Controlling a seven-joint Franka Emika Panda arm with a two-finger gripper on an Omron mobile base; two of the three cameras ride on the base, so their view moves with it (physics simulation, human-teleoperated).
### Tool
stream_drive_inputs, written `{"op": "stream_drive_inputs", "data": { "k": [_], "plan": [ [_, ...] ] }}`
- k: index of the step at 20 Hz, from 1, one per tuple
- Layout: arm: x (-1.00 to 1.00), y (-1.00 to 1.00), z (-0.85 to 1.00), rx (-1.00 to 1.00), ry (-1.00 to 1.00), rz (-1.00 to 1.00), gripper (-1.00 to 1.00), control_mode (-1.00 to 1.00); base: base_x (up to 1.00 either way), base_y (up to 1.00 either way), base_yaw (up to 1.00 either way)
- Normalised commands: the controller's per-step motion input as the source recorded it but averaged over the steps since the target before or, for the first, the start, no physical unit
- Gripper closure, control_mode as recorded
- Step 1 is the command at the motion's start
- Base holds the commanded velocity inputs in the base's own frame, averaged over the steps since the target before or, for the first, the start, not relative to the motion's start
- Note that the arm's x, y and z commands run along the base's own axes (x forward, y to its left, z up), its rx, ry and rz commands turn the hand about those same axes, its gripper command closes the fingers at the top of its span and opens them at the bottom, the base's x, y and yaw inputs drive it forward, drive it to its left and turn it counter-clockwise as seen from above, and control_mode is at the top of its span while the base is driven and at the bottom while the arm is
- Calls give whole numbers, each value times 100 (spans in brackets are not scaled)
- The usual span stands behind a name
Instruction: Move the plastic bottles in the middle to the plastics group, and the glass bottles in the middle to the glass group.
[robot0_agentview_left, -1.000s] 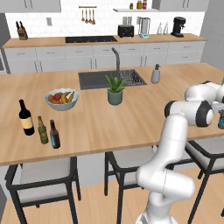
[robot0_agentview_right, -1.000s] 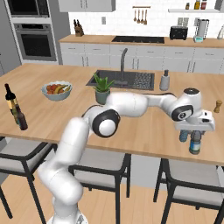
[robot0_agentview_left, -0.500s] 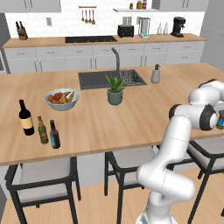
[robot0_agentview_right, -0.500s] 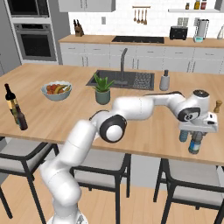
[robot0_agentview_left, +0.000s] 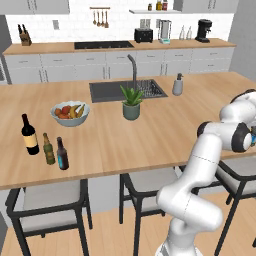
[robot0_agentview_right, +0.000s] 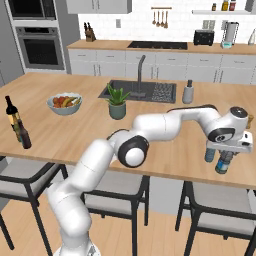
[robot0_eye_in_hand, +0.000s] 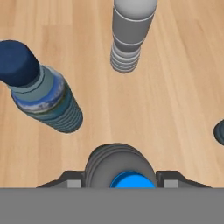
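A: What is the gripper (robot0_eye_in_hand: 120, 177) doing?

B: It is clamped on 1 water bottle (robot0_eye_in_hand: 120, 164). In the hand view the 2 finger tips (robot0_eye_in_hand: 73, 179) press against its ribbed sides, and its blue cap faces the camera.

A: Is it off the counter (robot0_eye_in_hand: 175, 109)?

B: I cannot tell. In the right base view it hangs straight under the hand, near the counter's front edge at the right end.

A: And the other plastic ones?

B: The 2nd water bottle (robot0_eye_in_hand: 43, 94), blue with a dark cap, stands upright just beside the gripped one. The pale grey bottle (robot0_eye_in_hand: 130, 37) stands a little beyond, apart from both. All 3 are close together.

A: The glass?

B: Far off at the left end. The small dark bottle (robot0_agentview_left: 62, 154) with the blue label stands just beside the green bottle (robot0_agentview_left: 48, 149), and the wine bottle (robot0_agentview_left: 29, 135) with the cream label is next in that row. All 3 are upright, near the front edge.
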Motion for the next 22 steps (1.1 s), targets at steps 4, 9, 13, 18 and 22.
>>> {"op": "stream_drive_inputs", "data": {
  "k": [4, 9, 13, 18, 22],
  "plan": [
    [0, 19, -54, 0, -1, 1, 100, -100, 0, 0, 0],
    [0, 30, -44, 0, 0, 0, -100, -100, 0, 0, 0],
    [-2, 4, 5, 0, 0, 0, -100, -100, 0, 0, 0],
    [-12, 7, 22, 0, -1, 0, -100, -100, 0, 0, 0],
    [-15, 6, 46, 0, -3, 0, -100, -100, 0, 0, 0]
  ]
}}
